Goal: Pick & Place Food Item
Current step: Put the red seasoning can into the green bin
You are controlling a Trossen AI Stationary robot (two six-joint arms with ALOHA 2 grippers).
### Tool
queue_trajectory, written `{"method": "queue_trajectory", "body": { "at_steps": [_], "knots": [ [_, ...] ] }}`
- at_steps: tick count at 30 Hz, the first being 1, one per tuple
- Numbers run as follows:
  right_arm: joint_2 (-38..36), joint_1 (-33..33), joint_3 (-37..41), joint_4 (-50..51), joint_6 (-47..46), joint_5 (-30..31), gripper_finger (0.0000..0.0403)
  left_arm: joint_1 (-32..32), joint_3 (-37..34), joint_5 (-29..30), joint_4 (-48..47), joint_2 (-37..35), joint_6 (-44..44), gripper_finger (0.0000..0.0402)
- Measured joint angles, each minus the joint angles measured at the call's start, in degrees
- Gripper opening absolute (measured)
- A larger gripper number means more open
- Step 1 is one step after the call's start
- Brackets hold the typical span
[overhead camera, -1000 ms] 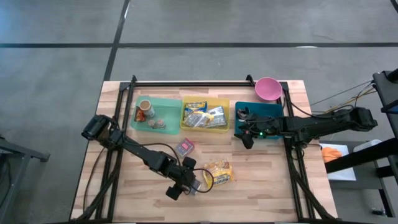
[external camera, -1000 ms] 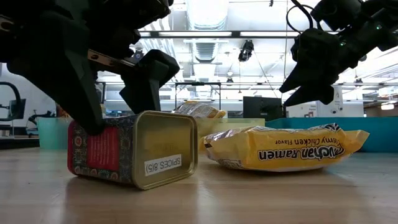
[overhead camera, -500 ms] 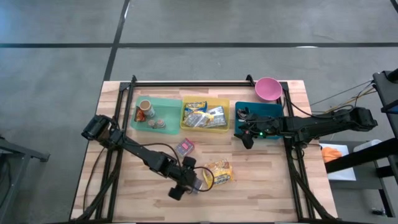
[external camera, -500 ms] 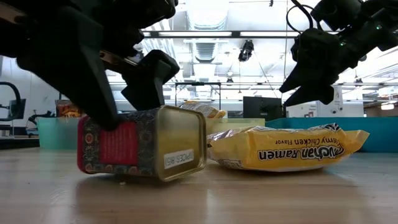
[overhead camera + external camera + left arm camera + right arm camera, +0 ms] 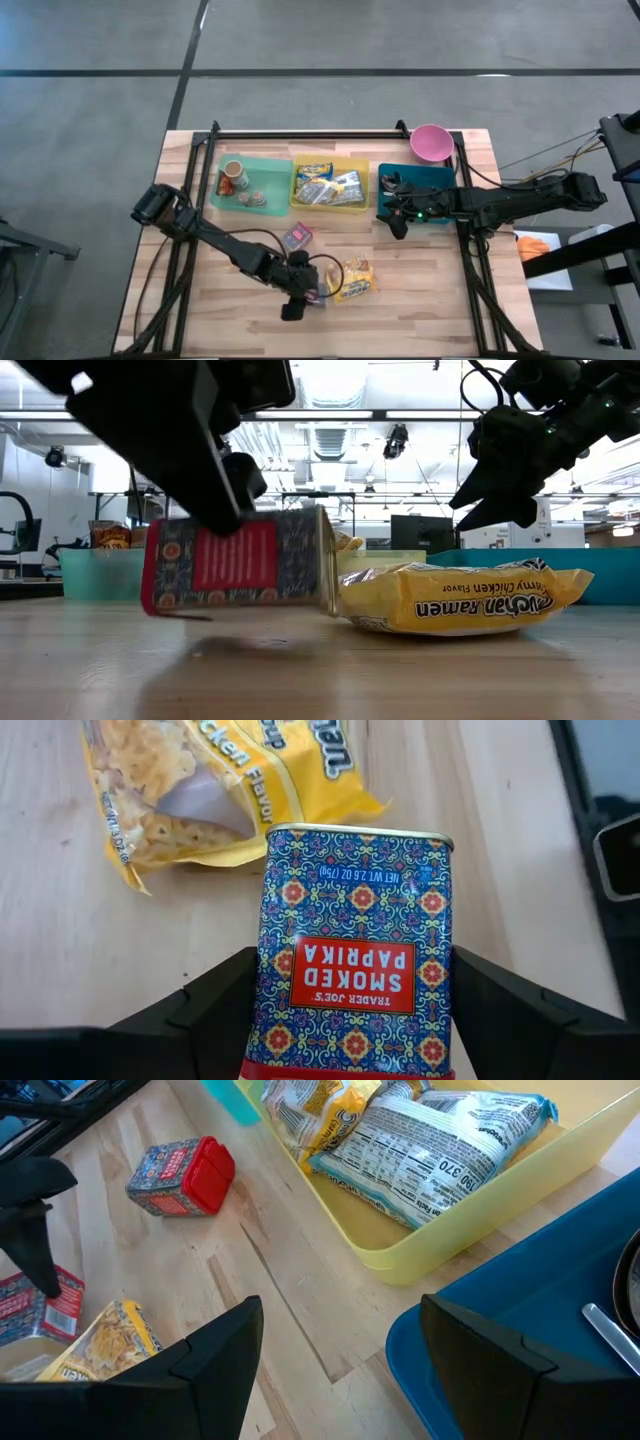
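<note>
Clearly the smoked paprika tin is off the table; the low view shows it hanging just above the wood, lying lengthwise with its gold end close against the yellow ramen packet; whether tin and packet touch I cannot tell. Its patterned blue sides and red label are clamped between the fingers of the left gripper, one dark finger on each flank of the tin; the left wrist view looks along the tin toward the ramen packet lying on the boards beyond it. Seen from above, this gripper and its tin sit near the front edge of the table, a little left of centre, with the ramen packet just to the right.

Further back on the bare wood lies a second small spice tin with a red cap, on its side, near the yellow bin; behind it three bins stand in a row; a teal bin holding a can and small jars, a yellow bin with packets in it, and a blue bin; a pink bowl stands at the back right corner.

The right gripper hovers over the front edge of the blue bin, jaws apart and holding nothing.
</note>
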State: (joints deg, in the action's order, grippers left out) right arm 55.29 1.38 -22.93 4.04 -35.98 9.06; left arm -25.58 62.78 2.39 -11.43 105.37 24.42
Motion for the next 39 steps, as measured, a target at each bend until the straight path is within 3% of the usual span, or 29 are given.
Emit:
{"method": "queue_trajectory", "body": {
  "at_steps": [4, 8, 14, 28, 39],
  "knots": [
    [0.0, 0.01, 0.01, -0.01, 0.01, 0.02, 0.0265, -0.02, -0.06, 1.06, 0.56, -1.41, 1.87, 0.0285],
    [0.0, 0.0, 0.01, -0.01, 0.0, 0.0, 0.0265, -0.21, -0.06, 1.09, 0.08, -3.12, 11.49, 0.0285],
    [-0.01, 0.01, 0.0, 0.01, 0.0, 0.01, 0.0265, -0.63, -0.12, 1.1, 0.99, -5.37, 17.03, 0.0285],
    [0.0, 0.01, 0.01, 0.01, 0.01, 0.0, 0.0265, -0.79, -0.03, 1.0, 4.72, -7.99, 23.43, 0.0285],
    [0.0, 0.01, 0.0, 0.03, 0.01, 0.02, 0.0265, -0.13, -0.12, -3.68, 6.58, -10.33, 33.97, 0.0303]
  ]
}}
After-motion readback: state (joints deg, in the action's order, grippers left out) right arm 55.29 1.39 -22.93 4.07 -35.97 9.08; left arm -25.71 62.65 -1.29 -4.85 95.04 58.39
